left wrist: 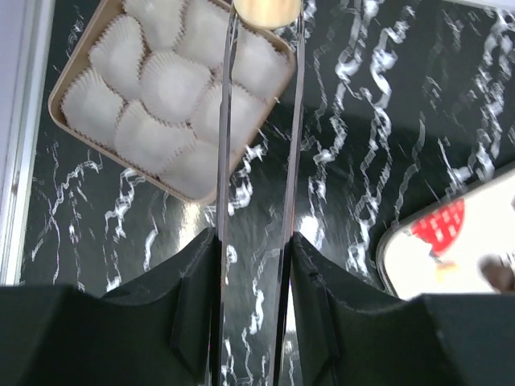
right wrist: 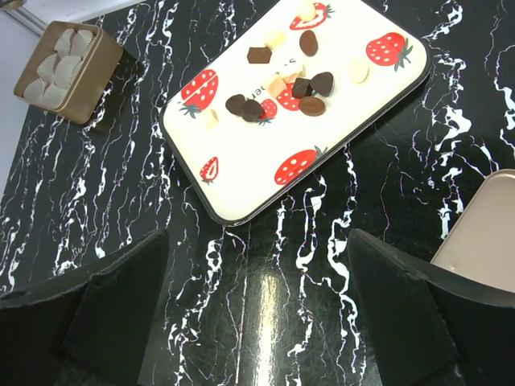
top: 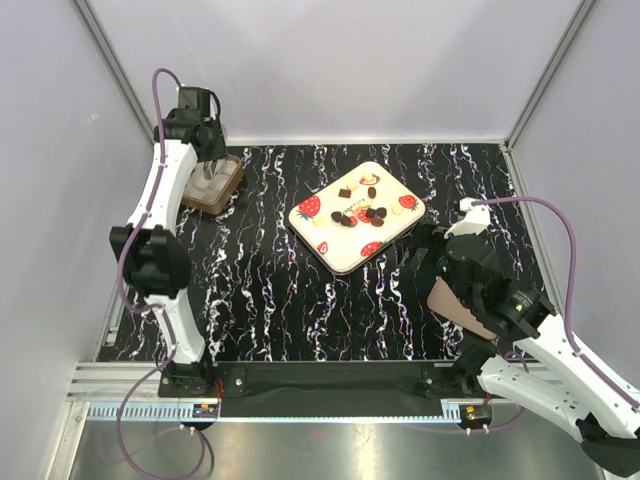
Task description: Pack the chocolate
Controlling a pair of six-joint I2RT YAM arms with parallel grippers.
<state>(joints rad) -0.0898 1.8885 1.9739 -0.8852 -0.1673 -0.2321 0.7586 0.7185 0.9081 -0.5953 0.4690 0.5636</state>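
Observation:
Several small chocolates (top: 360, 210), dark brown, tan and cream, lie on a white strawberry-print tray (top: 345, 248) in the middle of the table; they also show in the right wrist view (right wrist: 282, 84). My left gripper (top: 210, 160) is over the brown box (top: 215, 188) at the far left. In the left wrist view it (left wrist: 253, 241) is shut on thin metal tweezers (left wrist: 224, 161). Their tips pinch a tan round chocolate (left wrist: 267, 10) above the box's white paper cups (left wrist: 161, 88). My right gripper (top: 425, 250) is open and empty (right wrist: 257, 237), just right of the tray (right wrist: 241, 177).
A flat tan lid (top: 460, 305) lies under my right arm, also at the right edge of the right wrist view (right wrist: 483, 233). The brown box (right wrist: 64, 68) stands close to the back left wall. The table's top is black marble print.

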